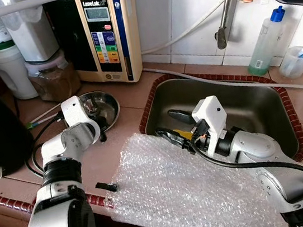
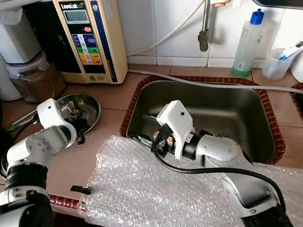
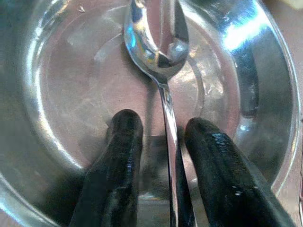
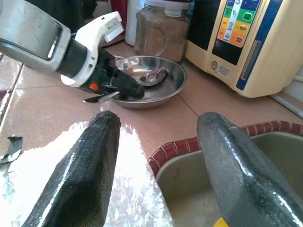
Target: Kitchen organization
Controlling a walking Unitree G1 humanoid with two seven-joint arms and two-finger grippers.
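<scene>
The left gripper (image 3: 161,142) reaches into the steel bowl (image 3: 265,71) on the tiled surface (image 1: 132,93), its fingers (image 3: 120,156) narrowly parted with the spoon (image 3: 158,42) handle between them (the spoon's head lies just past the fingertips). The right gripper (image 4: 156,156) hovers over the sink (image 1: 263,103) edge beside the bubble wrap (image 1: 185,193), fingers wide and holding nothing

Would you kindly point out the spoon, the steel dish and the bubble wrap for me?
spoon (image 3: 158,42): left wrist view, on its bowl.
steel dish (image 4: 174,78): right wrist view, on its right rim.
bubble wrap (image 1: 174,195): left eye view, on its middle.
</scene>
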